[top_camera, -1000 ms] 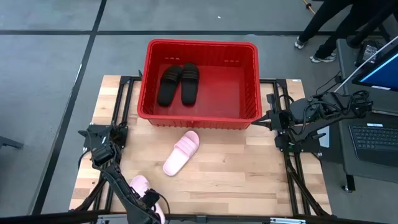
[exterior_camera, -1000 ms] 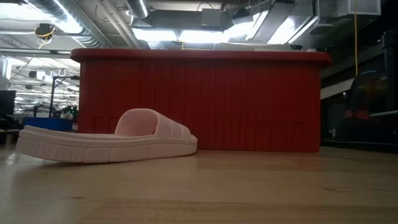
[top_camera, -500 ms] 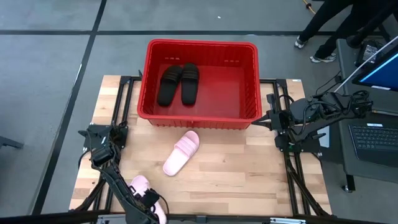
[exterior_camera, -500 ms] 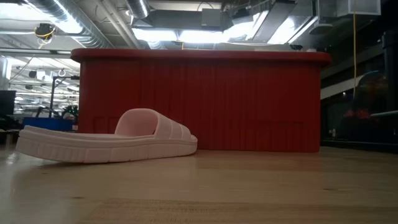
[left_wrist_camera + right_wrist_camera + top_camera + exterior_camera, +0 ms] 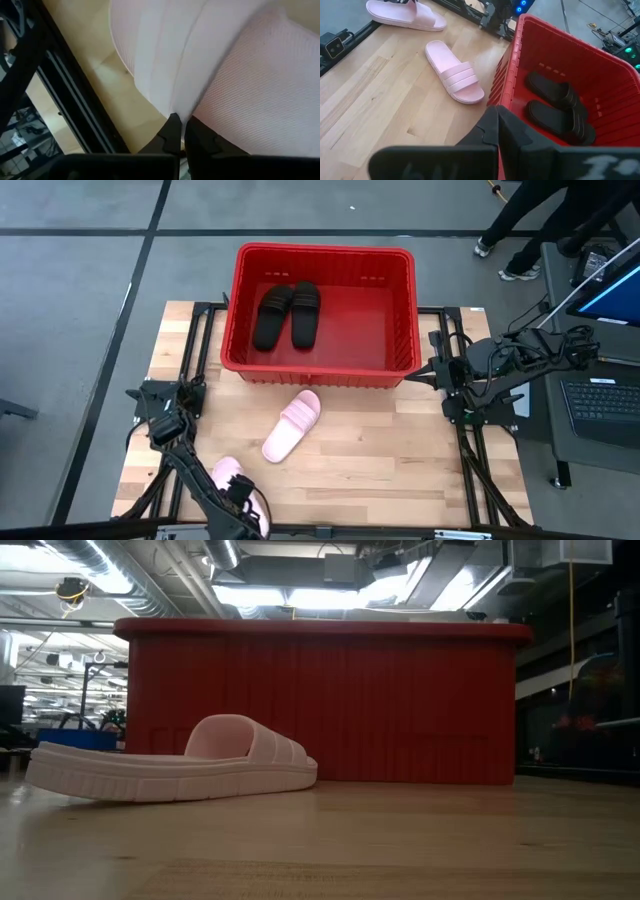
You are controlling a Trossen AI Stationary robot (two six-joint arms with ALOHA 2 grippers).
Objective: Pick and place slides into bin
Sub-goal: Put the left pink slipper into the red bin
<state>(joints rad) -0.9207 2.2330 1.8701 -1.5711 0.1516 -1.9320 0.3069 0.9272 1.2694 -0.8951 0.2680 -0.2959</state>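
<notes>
Two black slides [image 5: 288, 313] lie side by side on the floor of the red bin [image 5: 320, 253], toward its left. One pale pink slide [image 5: 292, 425] rests sole down on the wooden table in front of the bin. A second pink slide [image 5: 228, 473] lies at the table's near left edge. My left gripper [image 5: 243, 505] comes down on it from above, its fingers [image 5: 172, 131] closed at the strap. My right gripper [image 5: 432, 372] hangs shut above the table's right side, beside the bin's right near corner, with nothing in it. My left gripper has its two fingers closed on the edge of the pink slide's strap [image 5: 176, 102], where the strap meets the dotted footbed [image 5: 250, 90]. The fingers slant steeply down from above. The slide still lies on the table.
Black frame rails [image 5: 190, 360] run along the table's left and right sides. A laptop [image 5: 605, 395] and screen stand off the right edge. A person's legs [image 5: 520, 230] show on the floor at far right. Bare wood lies between the middle slide and the near edge.
My left gripper has rolled a little about its own axis while staying over the near pink slide. The slide has shifted only slightly beneath it.
</notes>
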